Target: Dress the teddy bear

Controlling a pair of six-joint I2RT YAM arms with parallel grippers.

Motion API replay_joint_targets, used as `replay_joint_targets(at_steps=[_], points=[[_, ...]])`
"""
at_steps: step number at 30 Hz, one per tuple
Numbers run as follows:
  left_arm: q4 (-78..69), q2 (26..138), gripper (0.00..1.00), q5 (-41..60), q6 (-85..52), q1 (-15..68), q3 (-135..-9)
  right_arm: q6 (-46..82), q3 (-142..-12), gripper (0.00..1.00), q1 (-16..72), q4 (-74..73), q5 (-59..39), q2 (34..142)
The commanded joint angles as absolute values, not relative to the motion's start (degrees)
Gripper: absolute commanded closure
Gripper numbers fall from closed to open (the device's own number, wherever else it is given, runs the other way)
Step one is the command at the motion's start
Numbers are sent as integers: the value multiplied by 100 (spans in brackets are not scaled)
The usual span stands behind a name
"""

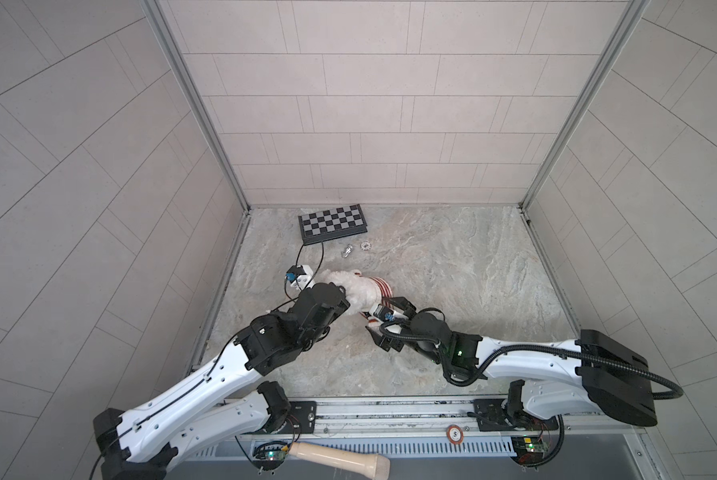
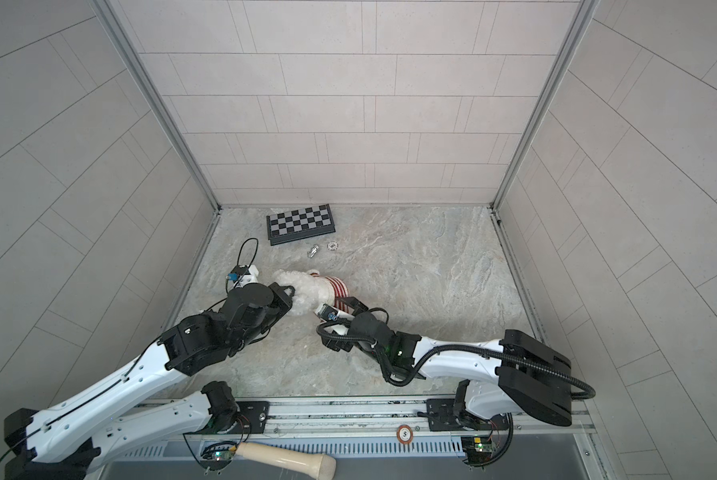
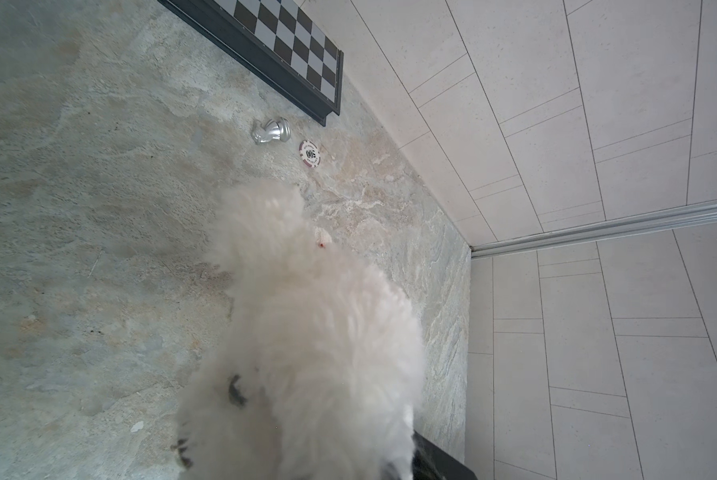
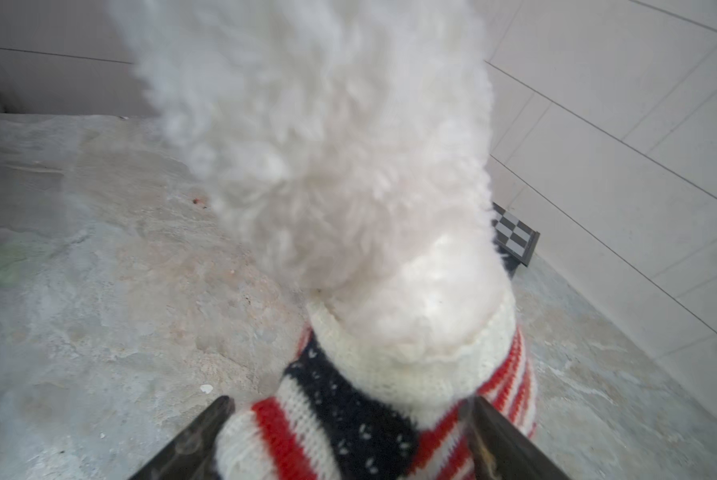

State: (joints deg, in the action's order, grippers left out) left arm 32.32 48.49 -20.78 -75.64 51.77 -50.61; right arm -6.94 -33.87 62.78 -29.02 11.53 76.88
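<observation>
**Work item.** The fluffy white plush teddy bear (image 1: 359,290) lies on the marbled grey-beige stone-pattern counter (image 1: 465,266). It is in the left half, nearer the left edge than the right, and about midway between the far and near edges. A small red-and-white striped knit sweater (image 1: 381,287) with a navy patch covers the end of the bear that points toward the middle of the counter. In the right wrist view, white fur emerges from the sweater's cream ribbed opening (image 4: 411,374).

**Left gripper** (image 1: 347,300). The jaws are narrow and closed on the bear's fur at the uncovered end. In the left wrist view, fur fills the area directly in front of the camera.

**Right gripper** (image 4: 347,402). The jaws stand wide, with one of the dark fingers (image 4: 199,436) on each side of the sweater. The knit lies between them and appears to brush both, but no firm clamp is visible.

**Other items.**
- A folded black-and-grey chequered chessboard (image 1: 332,223) lies at the far edge, toward the far-left corner.
- A silver chess piece (image 3: 271,131) lies on its side between the chessboard and the bear, apart from both.
- A round white poker chip (image 3: 310,153) with dark red edge marks lies just beside the chess piece.
</observation>
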Motion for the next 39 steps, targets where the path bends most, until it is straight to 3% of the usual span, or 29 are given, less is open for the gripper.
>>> replay_joint_targets(at_steps=[1,7,9,12,16,20,23,27,30,39], points=[[3200,4816,100,-1931,-7524,5158,-5188,-509,-3719,11,6206,-2991,1854,7898],[3131,4799,100,-1844,-7519,5164,-5139,-345,-3927,11,6105,-2876,2214,8253],[3036,4799,100,-1778,-7515,5166,-5133,-345,-3907,15,6079,-2984,2138,8317],[2941,4782,100,-1749,-7464,5168,-5140,-397,-3802,33,6041,-3153,1960,8255],[2571,4687,98,-1587,-7062,5165,-5072,-505,-3634,71,6018,-3051,1599,7847],[2665,4691,43,-1331,-5701,5137,-5428,-88,-3600,100,5536,-2356,166,7162],[2965,4606,1,-1018,-4490,5037,-5810,521,-3675,100,4799,-1764,-1516,6682],[3041,4005,0,-154,-2313,5040,-6041,1010,-3812,100,3978,-1229,-3500,6237],[3258,3611,0,528,-1298,5038,-6151,1056,-3986,100,3893,-929,-4344,5953],[2548,3406,0,1298,-1085,5032,-6047,2048,-4021,100,3889,-1976,-5695,5513]])
